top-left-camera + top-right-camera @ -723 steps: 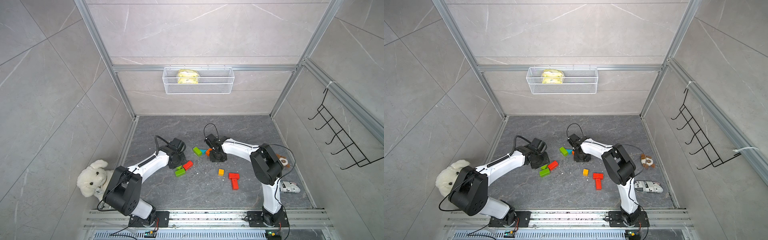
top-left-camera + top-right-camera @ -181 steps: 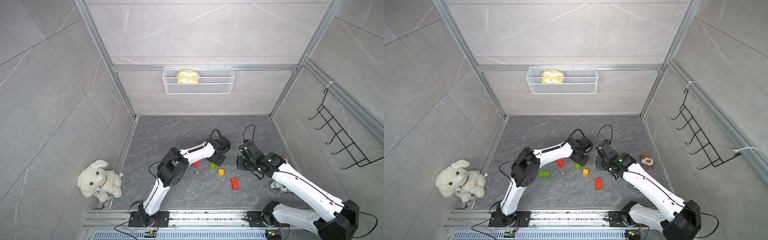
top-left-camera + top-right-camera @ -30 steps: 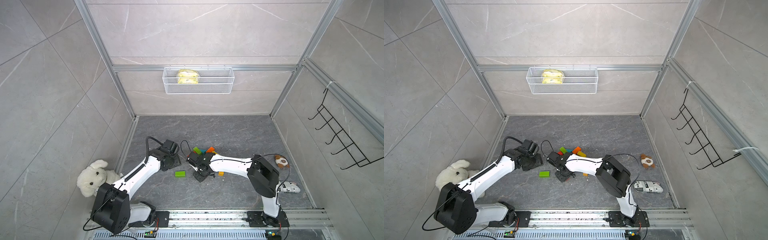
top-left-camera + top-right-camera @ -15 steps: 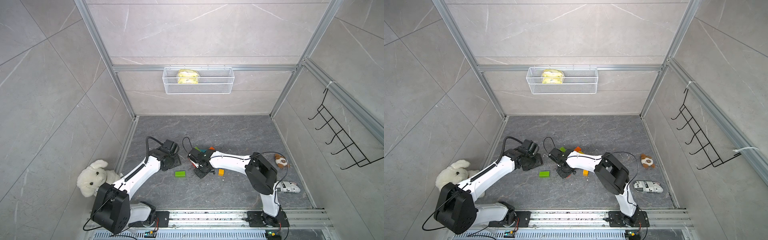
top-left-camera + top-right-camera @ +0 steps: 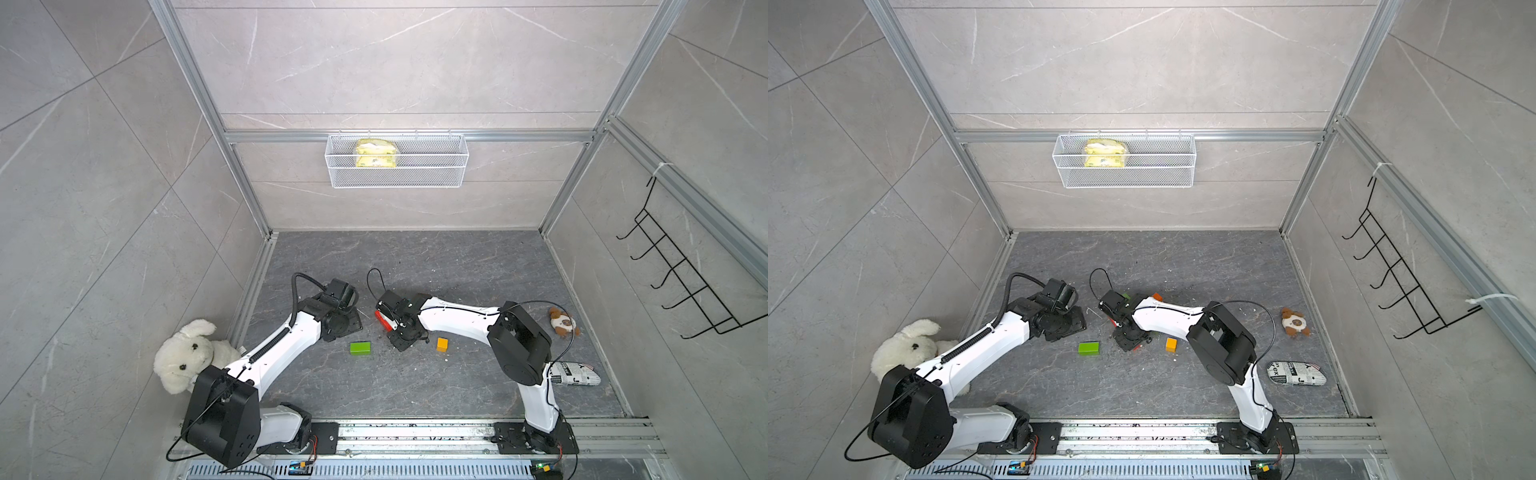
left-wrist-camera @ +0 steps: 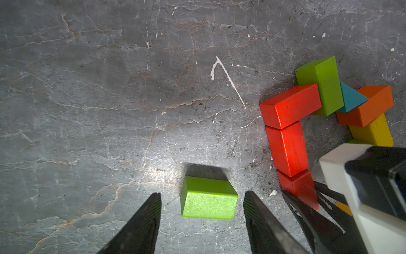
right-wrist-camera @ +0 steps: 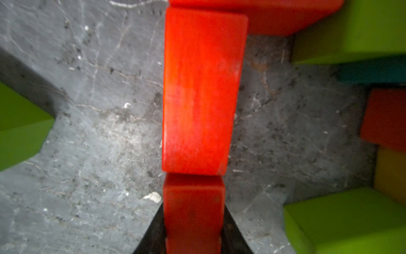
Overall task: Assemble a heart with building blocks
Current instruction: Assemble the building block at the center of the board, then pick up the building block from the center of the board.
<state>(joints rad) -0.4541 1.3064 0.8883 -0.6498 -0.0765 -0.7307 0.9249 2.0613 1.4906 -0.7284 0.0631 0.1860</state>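
Observation:
A partial heart outline of building blocks lies on the floor: two red bars (image 6: 286,147), a green bar (image 6: 323,83), the teal triangle (image 6: 351,99), an orange bar (image 6: 369,105) and a yellow bar (image 6: 373,132). My right gripper (image 7: 193,231) is shut on a third red bar (image 7: 193,215), whose end meets the red bar (image 7: 200,92) ahead of it. A loose green block (image 5: 360,348) lies apart on the floor. My left gripper (image 6: 202,193) is open, with this green block (image 6: 208,198) below its fingertips, untouched. The orange-yellow cube (image 5: 442,343) sits alone to the right.
A white plush dog (image 5: 187,353) leans at the left wall. A small brown plush (image 5: 561,322) and a print-patterned pouch (image 5: 573,374) lie at the right. On the back wall hangs a wire basket (image 5: 397,166); a black hook rack (image 5: 673,282) is on the right wall.
In the last second my right arm has shifted slightly toward the back with the red bar and now covers most of the outline in the top views. The left arm has not moved in that time.

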